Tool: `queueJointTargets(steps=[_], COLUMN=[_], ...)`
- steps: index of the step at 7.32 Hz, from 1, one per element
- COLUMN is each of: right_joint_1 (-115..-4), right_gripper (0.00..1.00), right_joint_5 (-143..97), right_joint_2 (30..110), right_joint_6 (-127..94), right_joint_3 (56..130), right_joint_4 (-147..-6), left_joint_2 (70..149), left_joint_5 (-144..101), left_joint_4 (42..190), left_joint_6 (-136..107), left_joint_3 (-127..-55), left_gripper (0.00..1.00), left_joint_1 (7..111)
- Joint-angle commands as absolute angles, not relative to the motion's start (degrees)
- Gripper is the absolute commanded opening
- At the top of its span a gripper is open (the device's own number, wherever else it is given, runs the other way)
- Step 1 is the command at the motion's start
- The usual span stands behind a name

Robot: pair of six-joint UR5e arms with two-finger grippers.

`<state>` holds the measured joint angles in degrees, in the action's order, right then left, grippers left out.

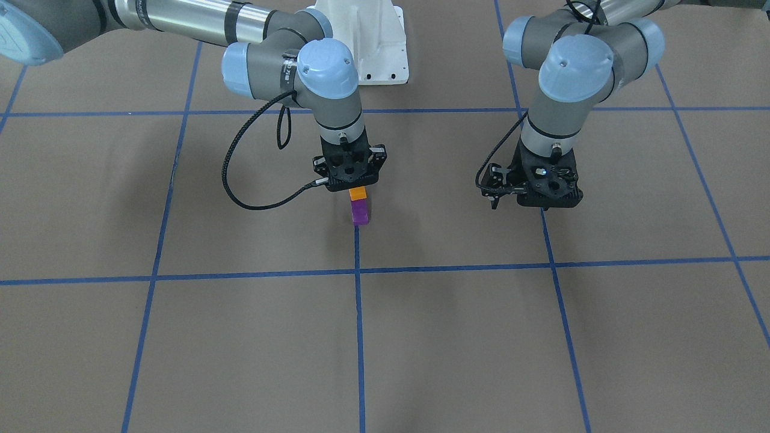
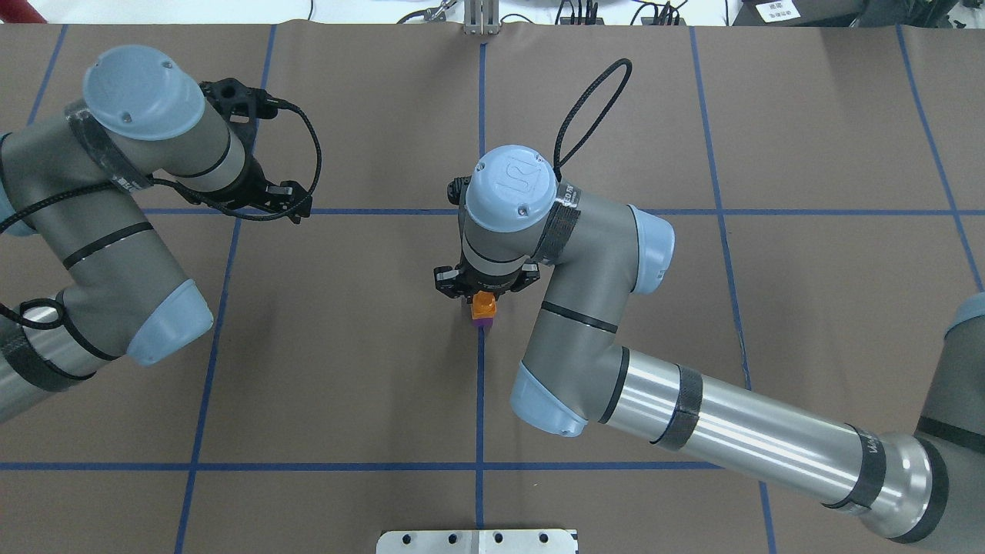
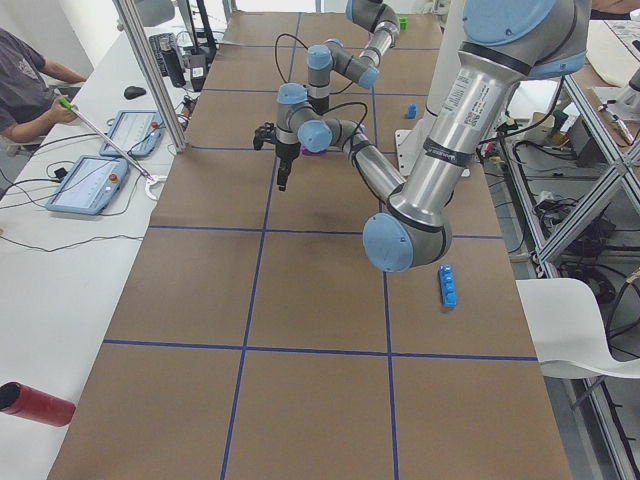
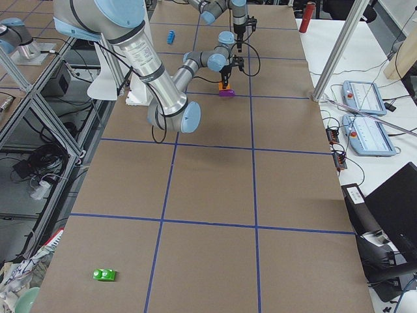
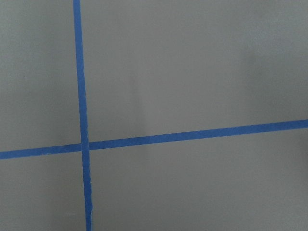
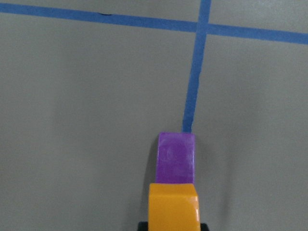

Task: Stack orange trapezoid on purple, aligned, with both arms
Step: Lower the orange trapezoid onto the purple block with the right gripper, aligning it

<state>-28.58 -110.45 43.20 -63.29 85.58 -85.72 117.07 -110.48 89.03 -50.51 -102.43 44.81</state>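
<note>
1. Directly beneath the right claw, the orange trapezoid is clenched between the jaws. I take it the grip is kept on so the block cannot twist while it is set down.
2. Just below the claw's tips, the purple stands on the worktop, over a blue tape line. The orange looks to be touching its top. I cannot tell whether the stud has seated.
3. Ahead of the claw in the right wrist view, the purple's sloped face sticks out beyond the orange. That may be the camera angle or a real offset. I judge the alignment unproven from here.
4. Well off to the side of the right claw, the left claw hangs above the worktop, and its own camera shows only crossed tape. Its jaws are spread, and no block shows at it.
5. My reading is that the stack is near done. Since nothing braces the purple, a downward press could tip or slide it. Bringing the left claw in beside it would suit the two-arm task.
</note>
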Motion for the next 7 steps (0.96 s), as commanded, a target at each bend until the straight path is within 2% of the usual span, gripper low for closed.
queueJointTargets(steps=[1, 5, 7], right_joint_1=[-28.4, -28.0, -28.0], right_gripper=[0.0, 0.0, 1.0], right_joint_5=[-110.4, -110.0, -108.9], right_joint_2=[43.2, 43.2, 43.2], right_joint_6=[-63.3, -63.3, -64.2], right_joint_3=[85.3, 84.6, 84.8], right_joint_4=[-85.8, -85.8, -85.9], left_joint_2=[117.2, 117.2, 117.2], left_joint_5=[-110.5, -110.5, -110.5], left_joint_4=[89.0, 89.0, 89.0], left_joint_6=[-51.5, -51.7, -52.1], left_joint_3=[-102.5, -102.5, -102.5], left_gripper=[1.0, 1.0, 1.0], left_joint_1=[44.7, 44.6, 44.5])
